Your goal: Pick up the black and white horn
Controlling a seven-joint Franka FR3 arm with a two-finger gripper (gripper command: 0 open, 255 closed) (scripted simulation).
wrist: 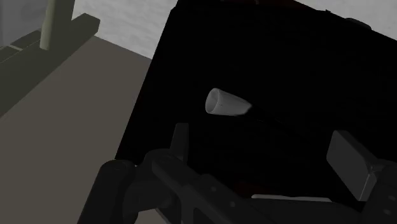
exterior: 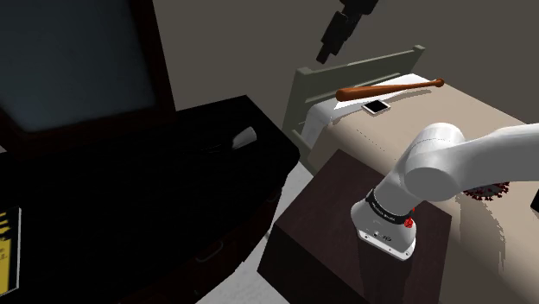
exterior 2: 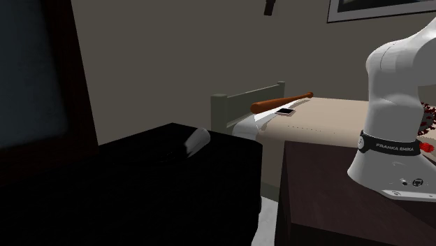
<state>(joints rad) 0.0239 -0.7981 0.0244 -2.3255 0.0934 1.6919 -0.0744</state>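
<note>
— So, where's that small white cone-shaped horn with the dark stem?
— On its side on the black desk, near the edge facing the beige bed.
— And the fingers?
— Both black fingers stand wide apart above the desk, clasping nothing. The horn lies just ahead, between them, untouched.

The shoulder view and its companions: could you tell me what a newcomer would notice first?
The white arm reaches across the shoulder view's lower right. A brown bat lies on the beige bed by the headboard. The pale horn stands out on the black cabinet, ahead of the open gripper.
</note>
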